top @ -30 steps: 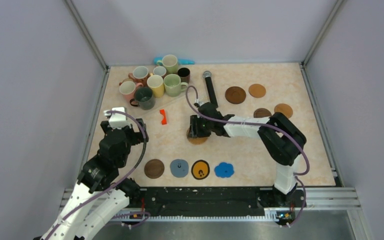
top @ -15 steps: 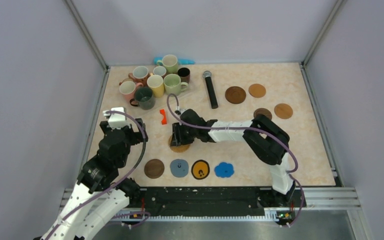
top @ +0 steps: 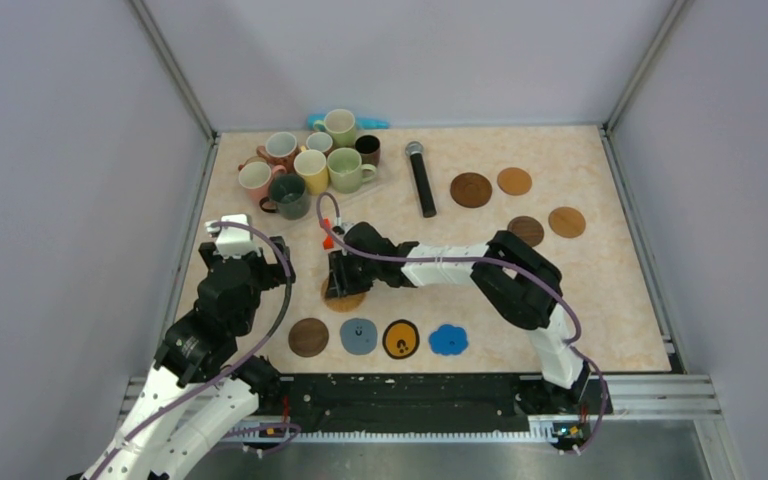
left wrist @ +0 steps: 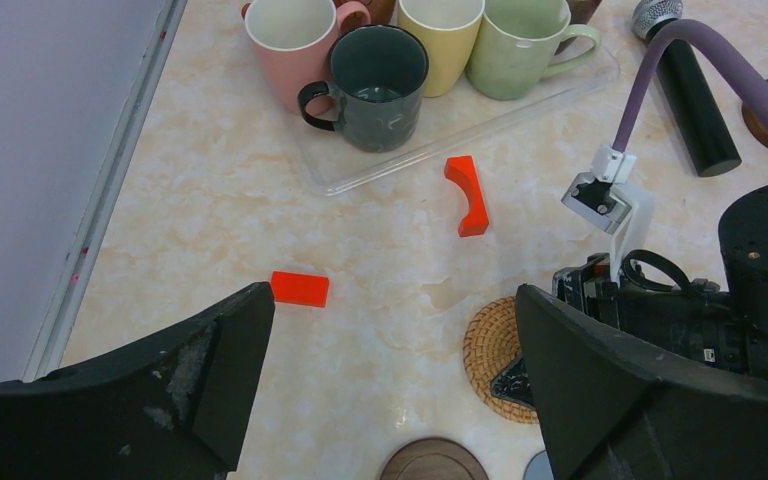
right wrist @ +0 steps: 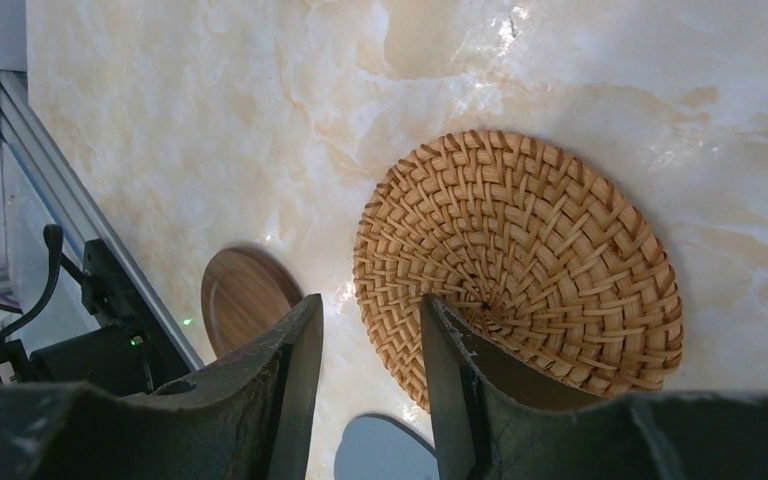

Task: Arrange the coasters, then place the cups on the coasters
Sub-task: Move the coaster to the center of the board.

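Observation:
A woven tan coaster (top: 347, 299) (right wrist: 520, 250) (left wrist: 490, 345) lies flat on the table just behind the near row. My right gripper (top: 338, 284) (right wrist: 368, 305) stands partly open over its left edge; one finger rests on top of the weave, the other is off it above bare table. In the near row lie a dark wood coaster (top: 308, 337), a grey-blue one (top: 359, 335), a black-and-yellow one (top: 400, 339) and a blue scalloped one (top: 448, 340). Several brown coasters (top: 471, 189) lie at the back right. Cups (top: 311, 168) crowd a clear tray at the back left. My left gripper (top: 247, 262) (left wrist: 390, 295) hangs open and holds nothing.
A black microphone (top: 421, 180) lies at the back centre. A curved red-orange piece (top: 327, 235) (left wrist: 470, 195) lies by the tray's corner (left wrist: 325, 180), and a red block (left wrist: 299, 288) is near my left finger. The right arm's cable loops over the cups' side.
My right gripper has slid left and nearer, taking the woven coaster along the table with it. The left arm has not moved.

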Robot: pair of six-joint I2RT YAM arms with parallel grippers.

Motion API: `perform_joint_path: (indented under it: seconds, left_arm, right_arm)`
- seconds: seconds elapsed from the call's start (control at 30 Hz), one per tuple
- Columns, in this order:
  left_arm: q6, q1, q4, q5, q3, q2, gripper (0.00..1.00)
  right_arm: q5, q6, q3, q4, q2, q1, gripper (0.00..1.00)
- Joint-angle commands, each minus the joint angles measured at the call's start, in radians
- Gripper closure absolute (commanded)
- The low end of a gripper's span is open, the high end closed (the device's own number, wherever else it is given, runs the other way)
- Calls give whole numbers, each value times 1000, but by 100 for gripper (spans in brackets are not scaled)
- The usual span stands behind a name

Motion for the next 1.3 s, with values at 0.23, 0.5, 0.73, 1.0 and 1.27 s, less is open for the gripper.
perform_joint_path:
  seconds: [0.23,0.5,0.73,1.0,1.27]
  left_arm:
    - [5,-3,54,-11,-4,-13,5]
    - [5,-2,54,-11,-5,-14,5]
    - [5,-2,54,-9,-5,-15,4]
    - [5,-2,53,-9,-4,-16,5]
    - [5,-3,53,-6,-7,-16,5]
  right_arm:
    - [2,-10,35,-106,86,44,59]
    - [1,-4,50,-110,95,59,59]
    - [2,2,55,-112,93,63,59]
    - [61,-20,90,-162,59,58,56]
    - [113,-68,26,-176,-122,-30,44]
